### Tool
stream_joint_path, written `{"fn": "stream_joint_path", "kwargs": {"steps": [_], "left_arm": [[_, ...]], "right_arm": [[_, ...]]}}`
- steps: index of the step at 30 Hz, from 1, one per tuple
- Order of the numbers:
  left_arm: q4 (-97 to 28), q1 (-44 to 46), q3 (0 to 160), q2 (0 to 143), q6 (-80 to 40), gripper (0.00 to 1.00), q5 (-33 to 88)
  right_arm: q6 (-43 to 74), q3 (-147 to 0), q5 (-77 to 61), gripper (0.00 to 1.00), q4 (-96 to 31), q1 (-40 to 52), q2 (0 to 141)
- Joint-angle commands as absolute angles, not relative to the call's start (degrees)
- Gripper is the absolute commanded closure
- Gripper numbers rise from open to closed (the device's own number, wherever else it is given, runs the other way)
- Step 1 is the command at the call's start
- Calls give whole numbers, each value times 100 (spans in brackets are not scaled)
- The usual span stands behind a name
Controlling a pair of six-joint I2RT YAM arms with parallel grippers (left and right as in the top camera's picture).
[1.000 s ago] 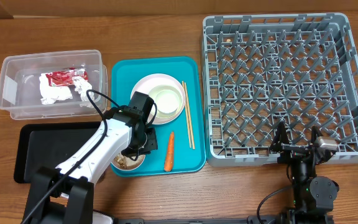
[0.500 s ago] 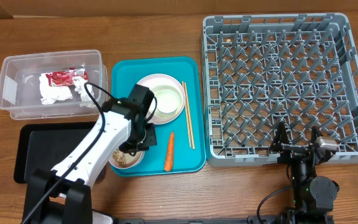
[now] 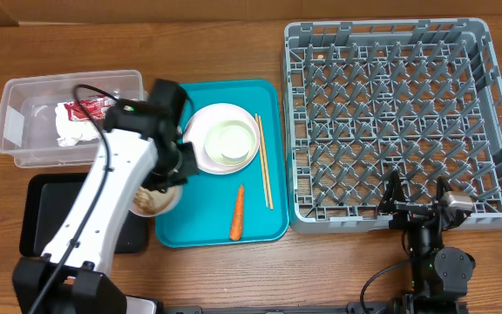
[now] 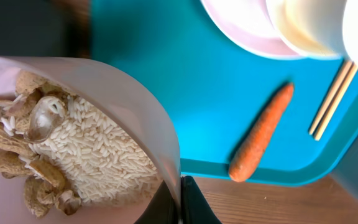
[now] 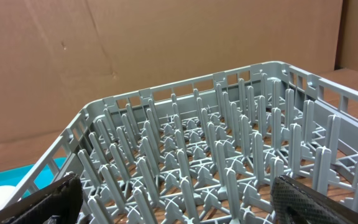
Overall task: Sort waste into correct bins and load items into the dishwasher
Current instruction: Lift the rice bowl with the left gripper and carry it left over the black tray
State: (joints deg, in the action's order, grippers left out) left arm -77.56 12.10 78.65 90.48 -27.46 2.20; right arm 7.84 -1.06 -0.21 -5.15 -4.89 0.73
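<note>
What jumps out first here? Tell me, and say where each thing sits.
The left gripper pinches the rim of a pale pink dish heaped with rice and peanut shells, at the left edge of the teal tray. On that tray lie an orange carrot and chopsticks. The big grey dish rack fills the table's right side.
</note>
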Motion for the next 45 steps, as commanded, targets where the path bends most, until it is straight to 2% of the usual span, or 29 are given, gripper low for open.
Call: {"fn": "stream_joint_path", "kwargs": {"steps": [1,11,20,37,45], "left_arm": [[-7841,679,8213,8980,-2521,96,152],[-7699,-1181,8219,8831,-1942,96,749],[-7137,-2646,8217,8831,-1269,96,2445],[-6705,-3385,7660,8831,-871,96,2762],[-6331,-4104,7168,8831,-628,96,3618]], "right_arm": [[764,-45,-58,0,-480,-510,16],[764,-45,-56,0,-480,-510,16],[764,-45,-56,0,-480,-510,16],[764,-45,-56,0,-480,-510,16],[764,-45,-56,0,-482,-510,16]]}}
